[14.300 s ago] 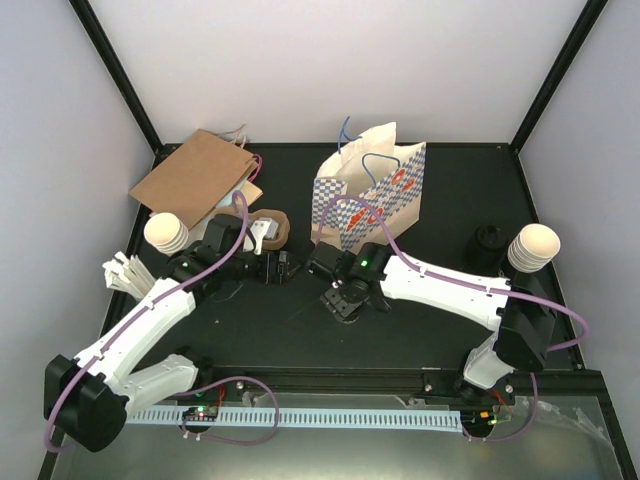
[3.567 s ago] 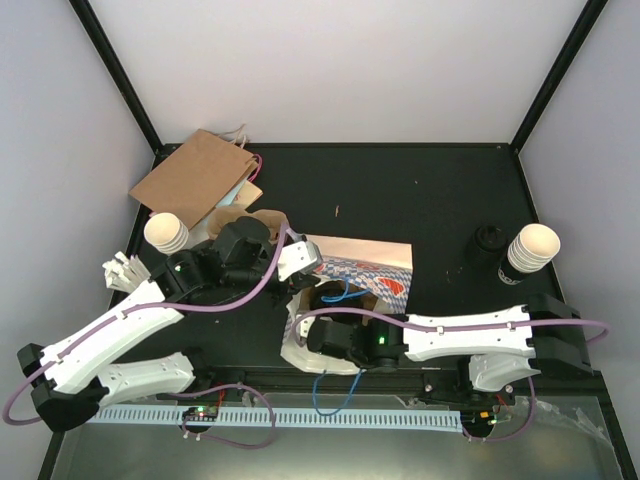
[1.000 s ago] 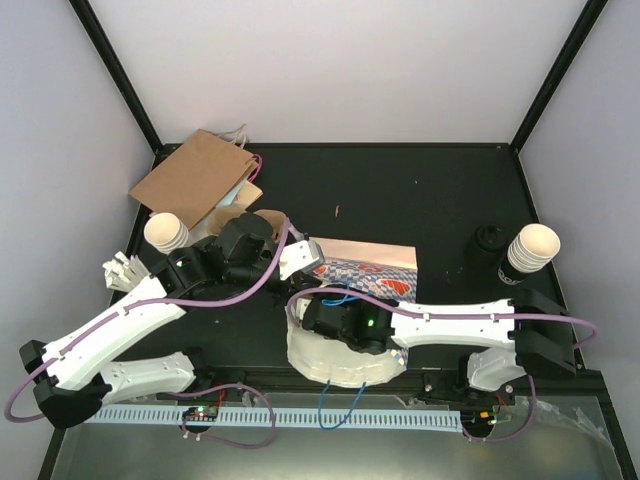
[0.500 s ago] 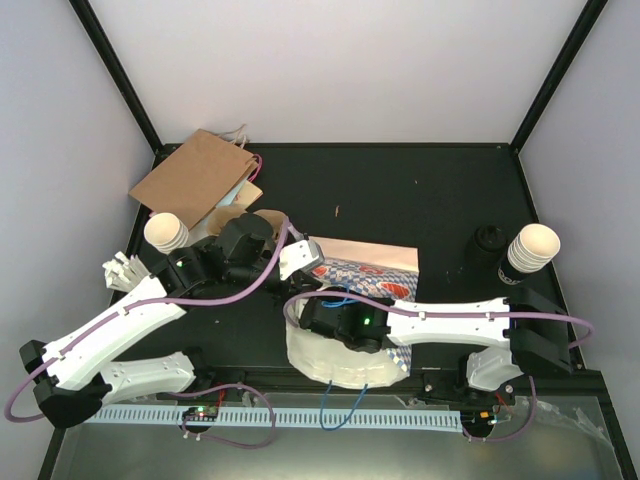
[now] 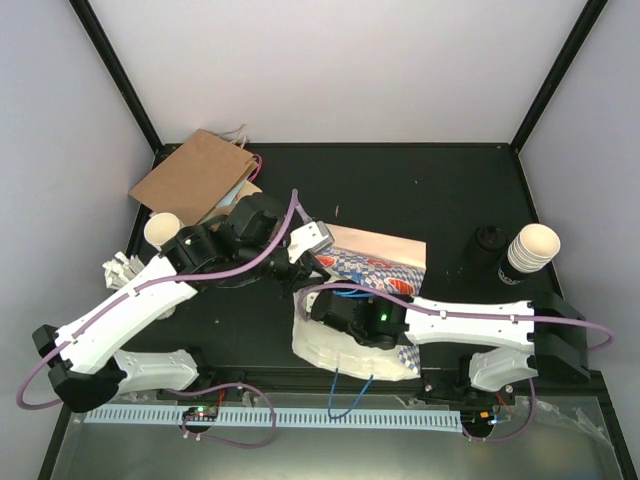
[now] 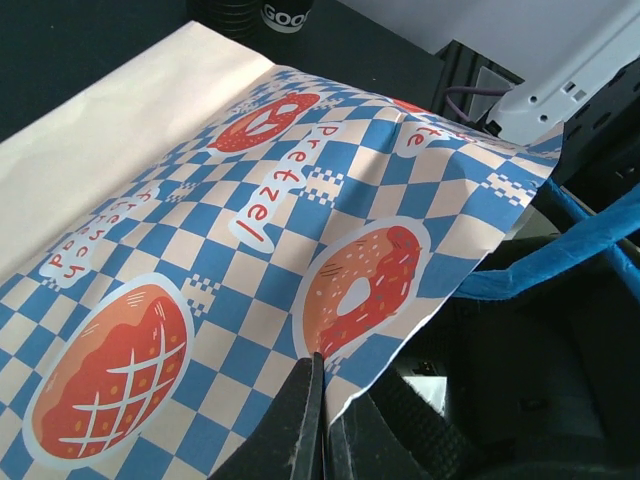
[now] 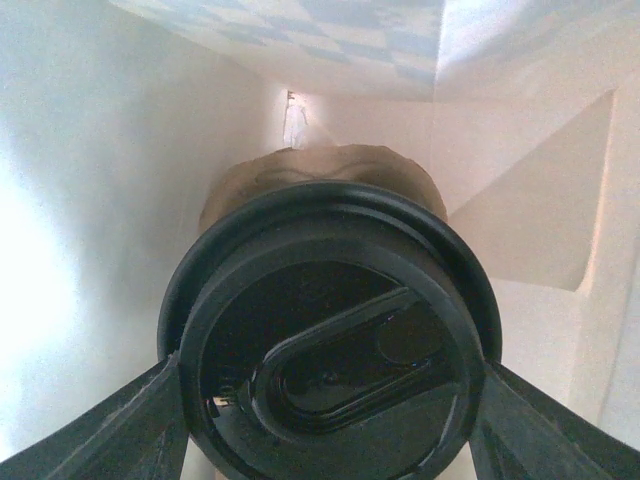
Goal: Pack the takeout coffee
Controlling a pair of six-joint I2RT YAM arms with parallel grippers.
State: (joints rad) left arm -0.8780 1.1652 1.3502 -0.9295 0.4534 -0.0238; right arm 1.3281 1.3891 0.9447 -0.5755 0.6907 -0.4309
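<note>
**A:** What is the right gripper (image 7: 330, 420) doing?

**B:** It is spread wide around a coffee cup (image 7: 335, 200), one finger on each side of the black lid (image 7: 330, 340). The cup sits between the fingers, with its long axis running straight ahead of the hand. The lid faces the wrist and the base points deeper into the checked bag (image 5: 385, 268).

**A:** And the other hand?

**B:** The left gripper (image 6: 318, 400) is pinched tight on the bag's mouth edge, beside the blue handle (image 6: 560, 250). The right hand is the one at the cup. The bag's closed end lies ahead of it, so the move is probably further in, then a release.

**A:** Has anything changed?

**B:** In the last half second the left arm has shifted slightly to the right, and it has dragged the bag's upper panel along.
</note>
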